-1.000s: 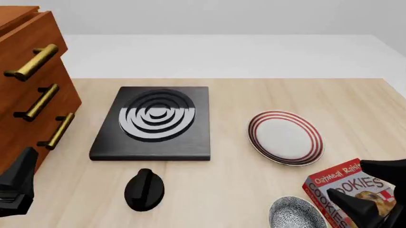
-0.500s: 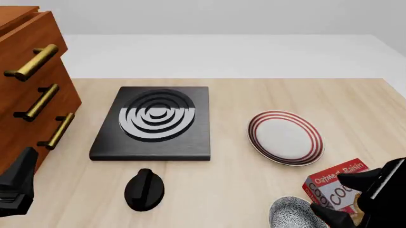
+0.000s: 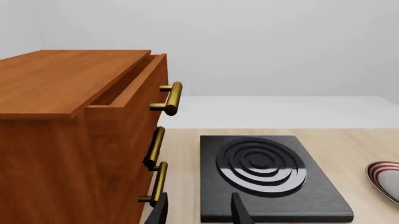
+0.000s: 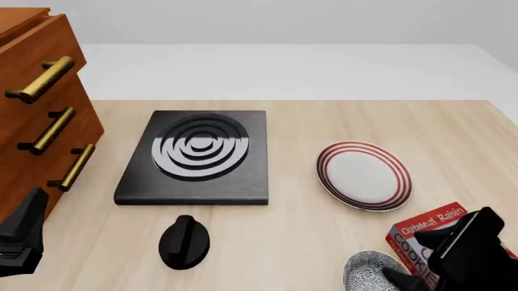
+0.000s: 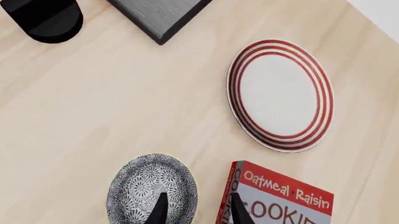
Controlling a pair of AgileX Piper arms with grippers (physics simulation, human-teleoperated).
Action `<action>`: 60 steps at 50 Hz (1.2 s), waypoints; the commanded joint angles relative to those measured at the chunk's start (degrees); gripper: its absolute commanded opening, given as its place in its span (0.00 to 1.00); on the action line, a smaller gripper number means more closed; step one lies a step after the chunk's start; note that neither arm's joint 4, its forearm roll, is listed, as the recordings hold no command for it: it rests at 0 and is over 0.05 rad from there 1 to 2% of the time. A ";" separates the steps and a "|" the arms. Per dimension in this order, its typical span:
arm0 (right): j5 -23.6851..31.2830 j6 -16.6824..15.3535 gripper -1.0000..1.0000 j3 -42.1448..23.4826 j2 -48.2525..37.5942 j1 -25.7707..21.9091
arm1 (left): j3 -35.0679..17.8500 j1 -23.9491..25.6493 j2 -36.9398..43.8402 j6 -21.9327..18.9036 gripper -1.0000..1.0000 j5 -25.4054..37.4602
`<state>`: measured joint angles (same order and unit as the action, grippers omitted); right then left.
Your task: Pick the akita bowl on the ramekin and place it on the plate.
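The akita bowl [image 5: 151, 189] is seen at the table's near edge, just left of a red cookie box [image 4: 427, 230] and well short of the red-ringed plate [image 4: 363, 175]. The right gripper [image 5: 197, 209] is held over the bowl's right rim, fingers parted, nothing gripped. The left gripper [image 3: 198, 212] is also parted and empty.
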<state>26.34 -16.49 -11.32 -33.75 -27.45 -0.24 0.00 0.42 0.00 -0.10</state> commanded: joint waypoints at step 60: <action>-3.98 -2.62 0.00 3.78 -2.16 -1.39 | 0.00 0.00 0.00 0.00 1.00 0.00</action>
<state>15.77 -17.89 -6.23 -40.08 -28.33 -0.24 0.00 0.42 0.00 -0.10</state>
